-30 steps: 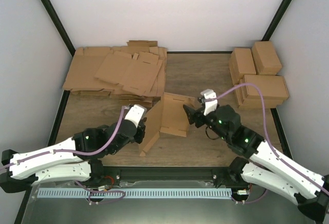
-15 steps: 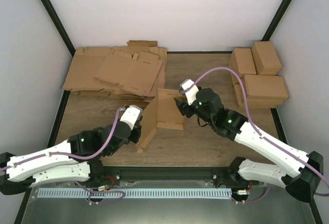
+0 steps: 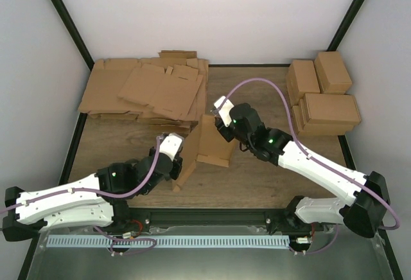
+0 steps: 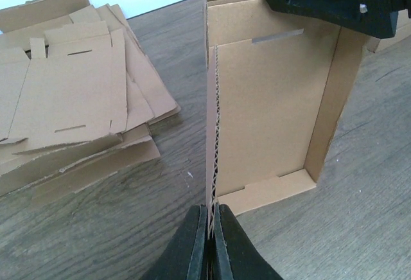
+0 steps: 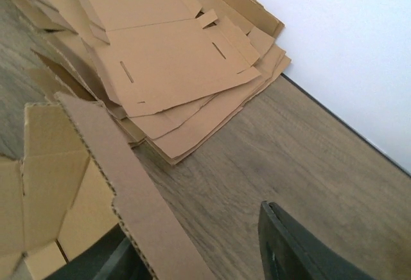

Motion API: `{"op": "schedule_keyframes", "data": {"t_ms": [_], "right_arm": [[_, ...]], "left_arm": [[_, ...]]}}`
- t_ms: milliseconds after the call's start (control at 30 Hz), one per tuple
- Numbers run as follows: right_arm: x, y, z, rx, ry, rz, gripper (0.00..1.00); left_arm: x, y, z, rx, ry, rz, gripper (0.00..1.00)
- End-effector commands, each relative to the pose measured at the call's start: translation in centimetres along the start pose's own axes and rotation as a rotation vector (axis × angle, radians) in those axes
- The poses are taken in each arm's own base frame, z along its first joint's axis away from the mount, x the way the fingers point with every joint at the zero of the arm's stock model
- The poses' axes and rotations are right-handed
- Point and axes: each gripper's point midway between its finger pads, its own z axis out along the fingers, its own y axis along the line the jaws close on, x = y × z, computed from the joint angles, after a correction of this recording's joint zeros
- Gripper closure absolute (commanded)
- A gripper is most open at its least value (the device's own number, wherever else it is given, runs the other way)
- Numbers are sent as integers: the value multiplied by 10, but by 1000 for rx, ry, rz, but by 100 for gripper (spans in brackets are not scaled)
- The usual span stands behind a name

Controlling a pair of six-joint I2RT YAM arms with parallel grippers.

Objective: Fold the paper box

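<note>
The paper box [image 3: 207, 144], a plain brown half-folded tray, is held tilted above the table's middle. My left gripper [image 3: 174, 159] is shut on the corrugated edge of its left panel, which runs upright from the jaws [image 4: 210, 221] in the left wrist view. The tray's inside [image 4: 270, 106] lies to the right of that panel. My right gripper [image 3: 221, 121] is at the box's far top edge. It is open, and the box's wall [image 5: 131, 193] passes between its fingers, with a wide gap to the right finger [image 5: 298, 248]. From the left wrist view it shows as a black shape [image 4: 334, 0].
A thick heap of flat cardboard sheets [image 3: 148, 90] lies at the back left, close behind the box. Several folded boxes [image 3: 324, 97] are stacked at the back right. Black frame posts [image 3: 64, 20] rise at both back corners.
My right arm has swung left and away from its base to the box's far edge, jaws narrowing. The box has turned more upright. My left gripper keeps its hold.
</note>
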Motion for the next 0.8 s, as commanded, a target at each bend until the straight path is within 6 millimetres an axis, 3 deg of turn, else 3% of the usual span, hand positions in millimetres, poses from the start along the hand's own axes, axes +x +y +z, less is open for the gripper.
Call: {"op": "schedule_keyframes", "data": {"t_ms": [0,400,567,767], "right_arm": [[-29,-12,-9,19,-65,-11,58],[-24,-26,-7,58,-19,30,58],[-29,-10,-14,-45,-54,26,72],[-13,3,-9,-101,-6,-26,80]], "left_arm": [[-3,-2,2,2,-27,-30,96],[10,-3,10,-13,-5,-41,96],[17,-3,12,-6,-4,-62,94],[20,-4,13,-2,-1,-65,92]]}}
